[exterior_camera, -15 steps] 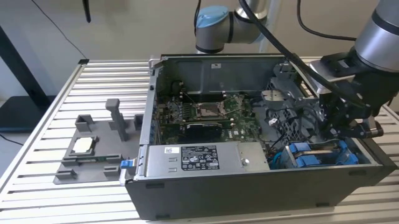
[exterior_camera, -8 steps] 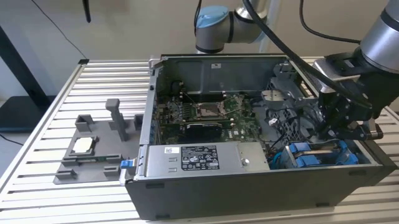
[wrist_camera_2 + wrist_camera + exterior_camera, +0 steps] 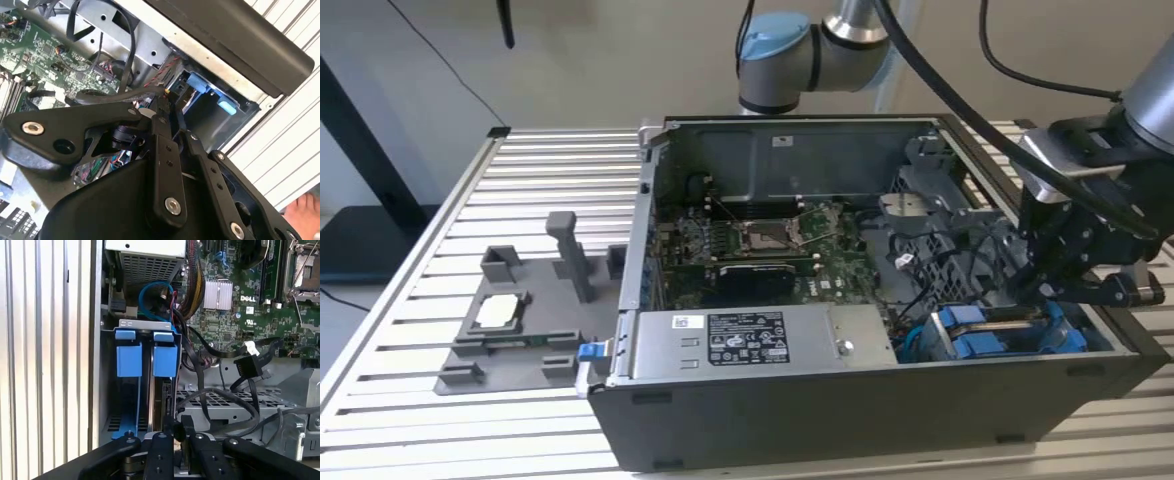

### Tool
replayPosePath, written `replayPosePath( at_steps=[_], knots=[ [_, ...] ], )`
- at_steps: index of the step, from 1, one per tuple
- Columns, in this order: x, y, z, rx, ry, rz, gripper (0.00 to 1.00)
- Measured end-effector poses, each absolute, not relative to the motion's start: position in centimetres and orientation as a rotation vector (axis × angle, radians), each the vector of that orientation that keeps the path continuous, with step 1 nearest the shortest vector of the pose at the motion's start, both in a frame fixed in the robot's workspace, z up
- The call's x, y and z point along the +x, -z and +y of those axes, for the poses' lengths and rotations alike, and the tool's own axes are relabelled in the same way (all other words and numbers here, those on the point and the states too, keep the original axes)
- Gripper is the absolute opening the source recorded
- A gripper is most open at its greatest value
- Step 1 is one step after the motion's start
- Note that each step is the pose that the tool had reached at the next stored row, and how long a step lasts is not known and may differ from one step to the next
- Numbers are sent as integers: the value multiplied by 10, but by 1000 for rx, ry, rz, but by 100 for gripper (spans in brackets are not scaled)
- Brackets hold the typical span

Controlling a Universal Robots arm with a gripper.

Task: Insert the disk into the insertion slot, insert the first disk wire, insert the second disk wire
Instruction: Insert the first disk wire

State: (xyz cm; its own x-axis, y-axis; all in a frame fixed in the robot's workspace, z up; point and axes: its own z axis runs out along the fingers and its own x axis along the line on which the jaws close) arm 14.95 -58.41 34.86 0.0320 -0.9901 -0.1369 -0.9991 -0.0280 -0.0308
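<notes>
Slatted table; claw nearly closed by the disk inside the insertion slot, contents unclear.

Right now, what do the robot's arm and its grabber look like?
The arm is made of silvery-grey tubes, and its round joint wears a light blue cap. Thick black cables run along it. The gripper is black, built from flat linked bars with rounded ends and dotted with shiny silver screws.

Soft, even indoor light. Slatted table glares near-white in second wrist view; computer case interior shadowed, outer wall dark.
</notes>
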Motion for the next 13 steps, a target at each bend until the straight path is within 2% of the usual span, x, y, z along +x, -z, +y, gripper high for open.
replayPosePath(
  at_steps=[13],
  knots=[
    [150,-345,-584,-2136,-122,2143,19]
  ],
)
